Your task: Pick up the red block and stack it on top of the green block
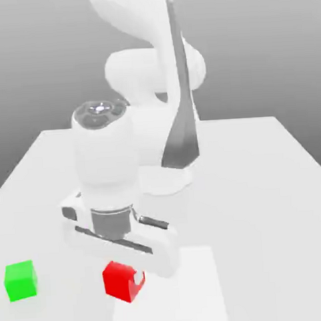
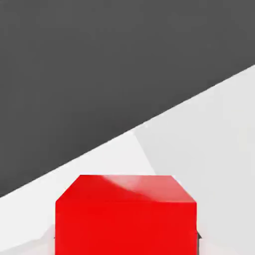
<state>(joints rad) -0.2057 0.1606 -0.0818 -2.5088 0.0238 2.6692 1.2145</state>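
The red block (image 1: 119,281) is at the front of the white table (image 1: 259,204), a little to the exterior view's left of centre. My gripper (image 1: 125,277) has come straight down over it and is shut on the red block, with one white fingertip (image 1: 138,279) pressed against the side facing the exterior view's right. In the hand view the red block (image 2: 127,214) looms close between the fingers, its top face catching light. The green block (image 1: 21,281) stands alone on the table, well off to the exterior view's left of the red one.
The arm's white base (image 1: 166,179) rises at the middle of the table, behind the hand. The table's edges run along the exterior view's left and right. Beyond the table edge (image 2: 149,122) in the hand view lies dark floor (image 2: 99,60).
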